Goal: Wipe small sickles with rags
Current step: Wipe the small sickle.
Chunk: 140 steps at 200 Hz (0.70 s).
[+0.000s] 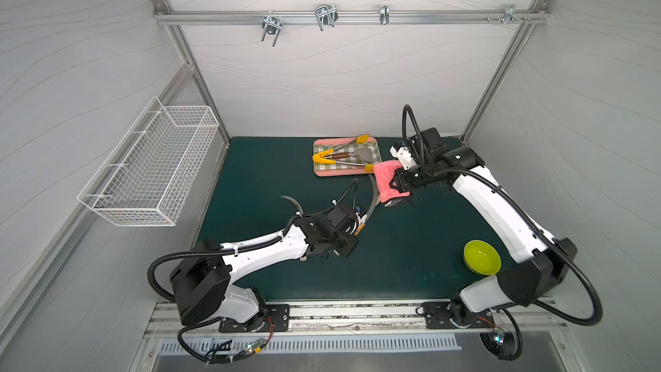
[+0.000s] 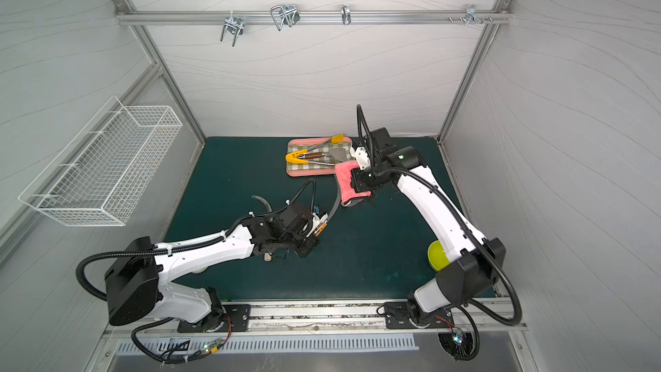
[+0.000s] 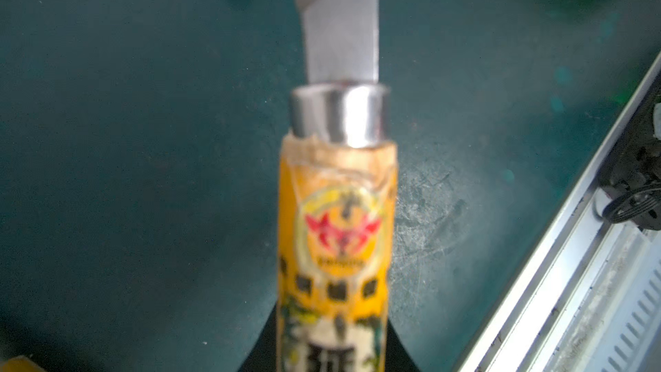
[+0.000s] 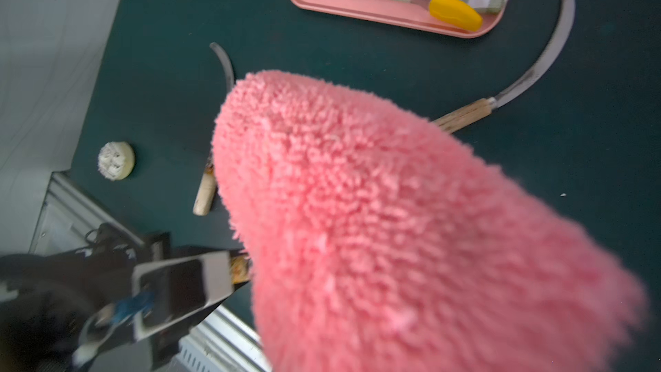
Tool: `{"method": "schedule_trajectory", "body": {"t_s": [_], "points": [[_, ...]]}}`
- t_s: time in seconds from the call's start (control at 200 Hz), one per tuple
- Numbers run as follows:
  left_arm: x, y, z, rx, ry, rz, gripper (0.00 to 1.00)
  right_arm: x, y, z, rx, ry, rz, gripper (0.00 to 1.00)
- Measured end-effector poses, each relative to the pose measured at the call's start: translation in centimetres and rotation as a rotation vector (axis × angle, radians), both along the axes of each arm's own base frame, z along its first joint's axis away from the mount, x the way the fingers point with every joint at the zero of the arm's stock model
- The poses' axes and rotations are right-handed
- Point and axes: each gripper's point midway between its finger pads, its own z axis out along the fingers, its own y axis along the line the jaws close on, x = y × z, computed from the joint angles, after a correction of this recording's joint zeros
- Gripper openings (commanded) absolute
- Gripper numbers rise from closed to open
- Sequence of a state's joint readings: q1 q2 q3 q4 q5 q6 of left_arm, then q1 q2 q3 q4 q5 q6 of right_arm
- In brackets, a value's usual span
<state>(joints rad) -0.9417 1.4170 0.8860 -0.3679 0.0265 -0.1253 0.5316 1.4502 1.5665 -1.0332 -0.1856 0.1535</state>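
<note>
The pink tray (image 1: 341, 173) at the back of the table (image 1: 257, 180) holds yellow-tipped tongs (image 1: 321, 157) and a spatula (image 1: 362, 153). A green bowl (image 1: 481, 257) sits by the right arm. The left end effector (image 1: 357, 232) is clamped on a sickle (image 1: 374, 197) by its labelled handle, blade pointing toward the tray, just beside the pink rag (image 1: 384, 177), which the right end effector (image 1: 394, 183) pinches above the table. A second sickle (image 1: 294, 202) lies partly under the left arm. The right wrist view shows a third sickle (image 4: 465, 116) on the table beyond the rag
</note>
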Motion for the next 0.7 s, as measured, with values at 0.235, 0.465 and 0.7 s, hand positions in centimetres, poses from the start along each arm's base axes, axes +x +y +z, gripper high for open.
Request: {"method": "schedule_trajectory", "body": {"t_s": [0.235, 0.465, 0.7], "points": [[0.4, -0.1, 0.2, 0.010, -0.024, -0.006, 0.00, -2.8, 1.8, -3.9, -0.030, 0.130, 0.035, 0.00], [0.3, 0.2, 0.1, 0.036, -0.034, -0.001, 0.00, -2.1, 3.3, -7.2, -0.052, 0.223, 0.035, 0.00], [0.2, 0.6, -0.1, 0.085, -0.073, 0.008, 0.00, -0.8, 3.4, -9.4, -0.074, 0.290, 0.016, 0.00]]}}
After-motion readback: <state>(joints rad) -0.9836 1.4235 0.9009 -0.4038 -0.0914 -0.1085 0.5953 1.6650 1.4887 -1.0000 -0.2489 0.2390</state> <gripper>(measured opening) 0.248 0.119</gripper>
